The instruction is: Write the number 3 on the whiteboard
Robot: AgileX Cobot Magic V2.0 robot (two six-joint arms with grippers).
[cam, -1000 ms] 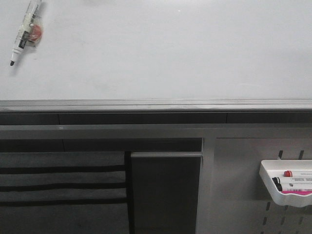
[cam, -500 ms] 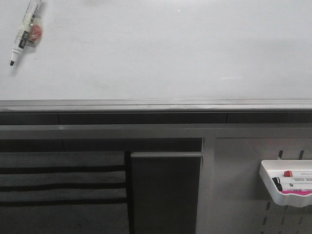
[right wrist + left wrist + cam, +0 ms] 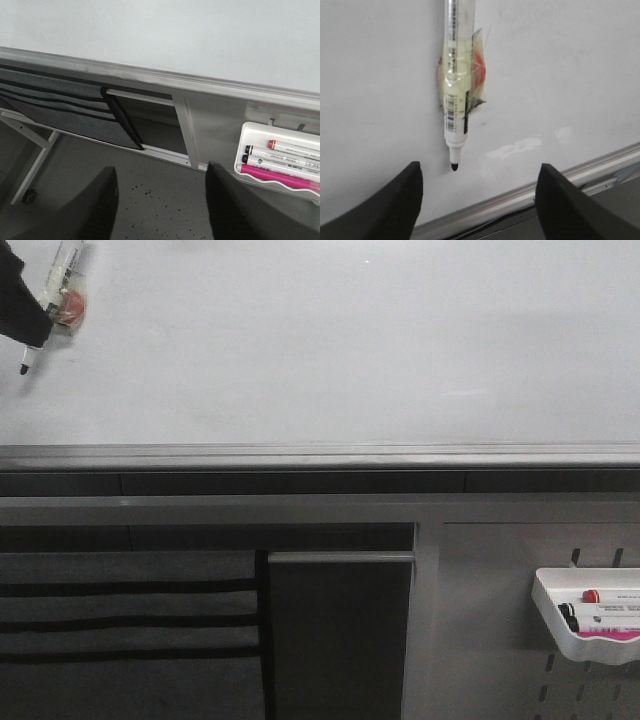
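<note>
The whiteboard (image 3: 350, 350) fills the upper part of the front view; it is bare and no number 3 shows on it. A clear-barrelled black marker (image 3: 66, 270) is fixed to the board at the upper left with clear tape over a red disc (image 3: 74, 306), its tip pointing down. My left gripper (image 3: 25, 315) comes in from the left edge beside the marker. In the left wrist view the left gripper (image 3: 479, 170) is open and empty, and the marker (image 3: 456, 100) hangs just ahead of the gap. My right gripper (image 3: 161, 172) is open and empty over the floor.
A grey rail (image 3: 320, 455) runs along the board's lower edge. A small white tray (image 3: 555, 625) with several markers (image 3: 600, 612) hangs on a pegboard at the lower right; it also shows in the right wrist view (image 3: 245, 145). Dark fabric pockets (image 3: 120, 630) hang at the lower left.
My left gripper has come into the front view at the upper left, next to the taped marker. Nothing else has moved.
</note>
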